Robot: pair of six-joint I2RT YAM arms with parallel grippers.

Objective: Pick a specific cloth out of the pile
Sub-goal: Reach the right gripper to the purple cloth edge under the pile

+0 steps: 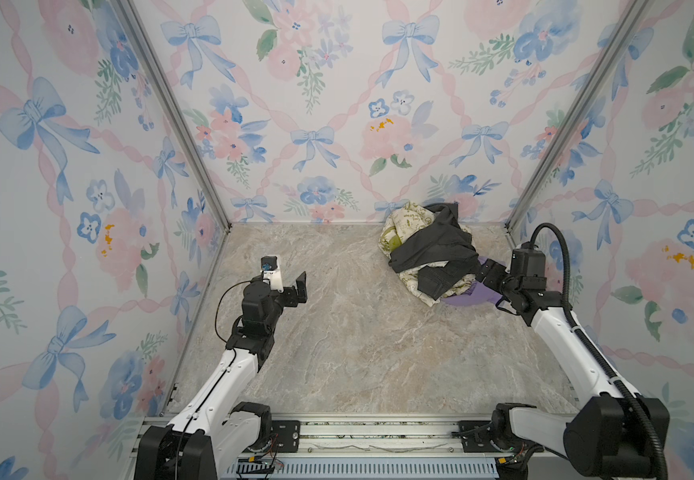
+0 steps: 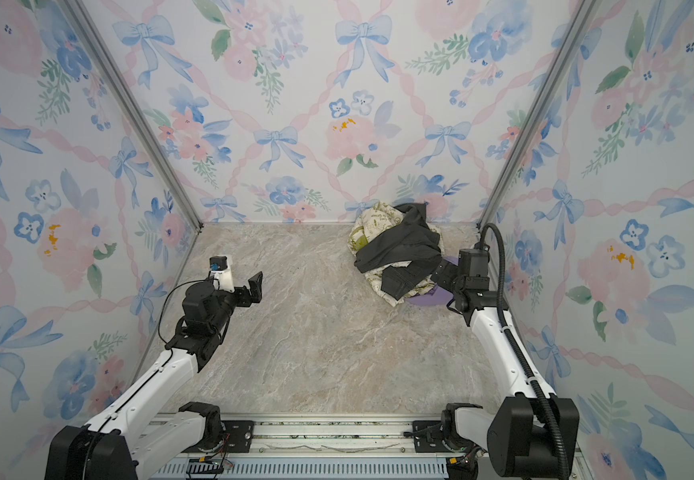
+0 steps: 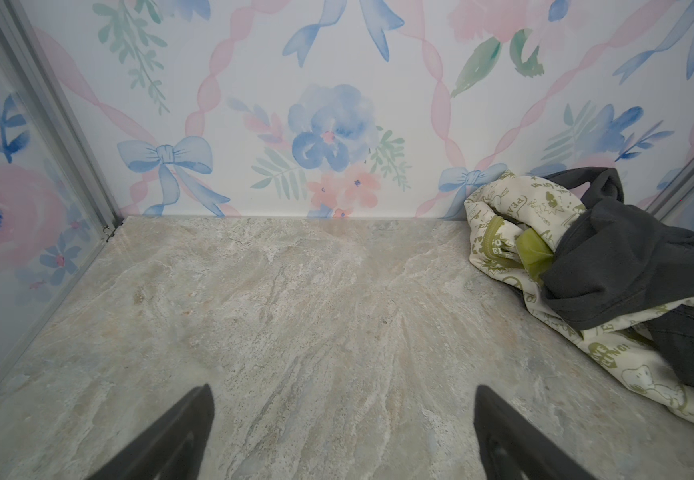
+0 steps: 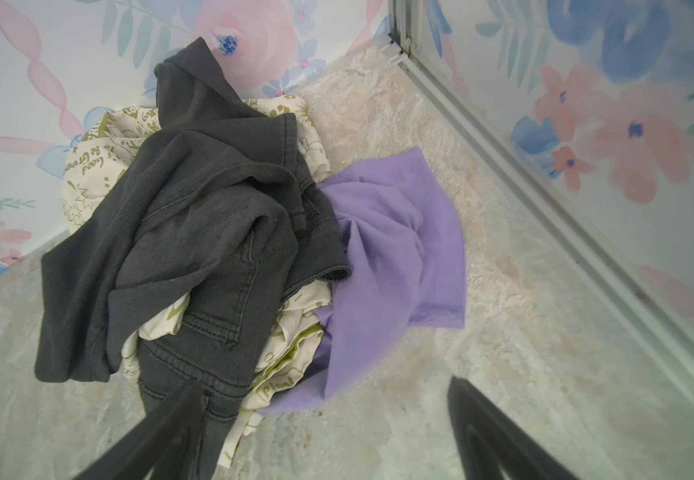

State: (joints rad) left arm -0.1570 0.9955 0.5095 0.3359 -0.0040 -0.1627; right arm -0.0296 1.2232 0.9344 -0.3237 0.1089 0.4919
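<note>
**Right arm at the pile, both grippers open**

1. Right arm pose. In both top views the right arm reaches from the near right base toward the far right corner, forearm raised and wrist bent down and leftward. The right gripper [image 1: 487,272] is held well above the tabletop, at the right edge of the pile [image 1: 428,245]. In the right wrist view the right gripper [image 4: 326,384] has its jaws spread wide, and no fabric is pinched between them.

2. Left arm pose. The left arm is held above the marble-patterned tabletop [image 1: 337,332] on the left side, well apart from the pile. The left gripper [image 3: 343,390] is fully spread, and only bare tabletop shows between its fingers.

3. Target location. The lavender-purple cloth [image 4: 399,249] lies at the right, near side of the pile, partly under the dark grey cloth [image 4: 196,216] and the cream cloth with green print [image 3: 499,216]. Its exposed part spreads flat on the tabletop toward the right wall.

4. Target relative to the right gripper. In the right wrist view the near edge of the purple fabric lies between the two fingertips. One finger [image 4: 179,419] overlaps the dark grey cloth; whether it touches cannot be told.
</note>
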